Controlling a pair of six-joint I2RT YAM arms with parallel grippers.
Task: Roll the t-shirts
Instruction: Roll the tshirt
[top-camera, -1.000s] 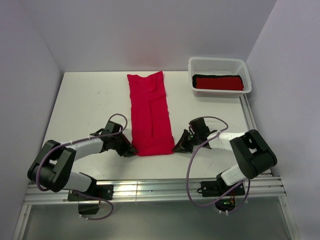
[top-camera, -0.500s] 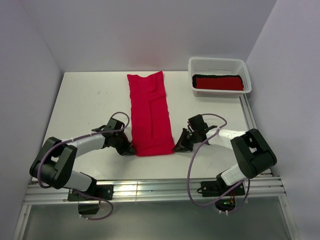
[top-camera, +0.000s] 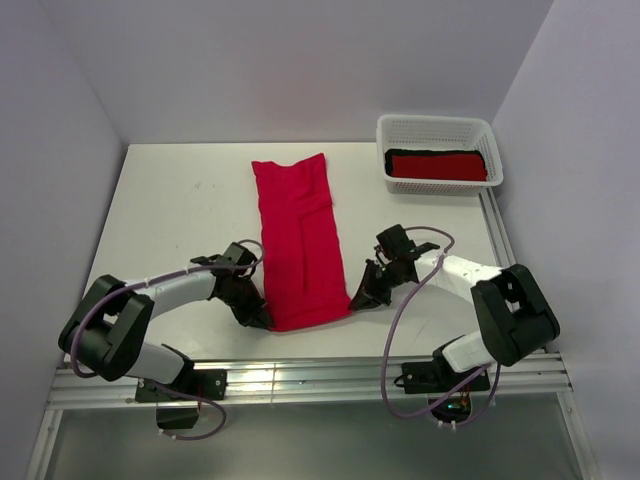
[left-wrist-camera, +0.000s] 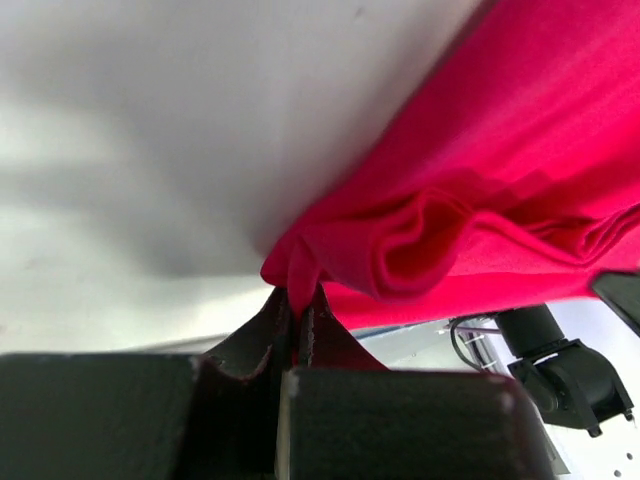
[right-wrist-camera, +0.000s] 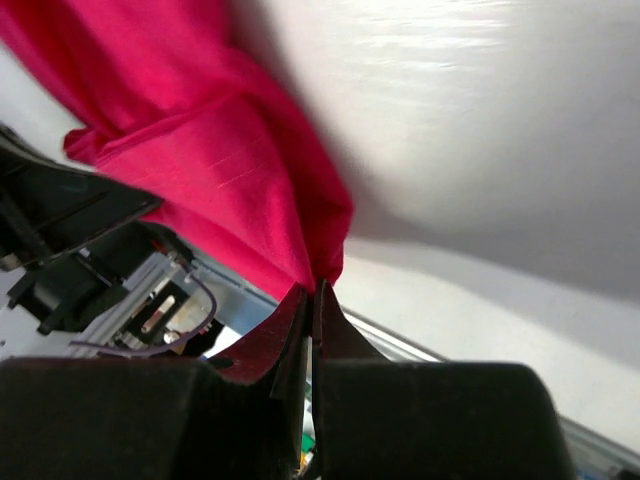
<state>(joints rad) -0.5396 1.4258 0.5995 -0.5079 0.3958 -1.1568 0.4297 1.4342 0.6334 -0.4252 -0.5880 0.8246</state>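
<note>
The white surface (top-camera: 170, 220) takes up most of the space in front of me, walled in on three sides. Two arms reach in from its near edge. The left arm (top-camera: 170, 292) and the right arm (top-camera: 470, 270) both lie low and angle inward toward the middle.

Between them is the bright pinkish-crimson t-shirt (top-camera: 298, 235). It is folded into a long narrow strip that runs from near the far wall toward the arms. Its far end lies flat, tilted a little to the left. Its near end sits between the two wrists.

A white lattice basket (top-camera: 437, 128) stands at the far right corner, well apart from the strip. Inside it a deeper red bundle (top-camera: 436, 166) lies lengthwise. A black bundle (top-camera: 388, 160) shows along its far and left edges.

The left claw (top-camera: 262, 318) is pinched tight on the near left corner of the pinkish-crimson t-shirt. From its wrist camera, the two dark fingertips are pressed together with a peak of cloth caught between them. The hem bunches into a soft rounded fold just beside them.

The right claw (top-camera: 358, 298) is likewise clamped on the near right corner. Its wrist camera shows the fingertips meeting on a point of fabric that hangs taut away from them, with a shadow on the surface beneath.
</note>
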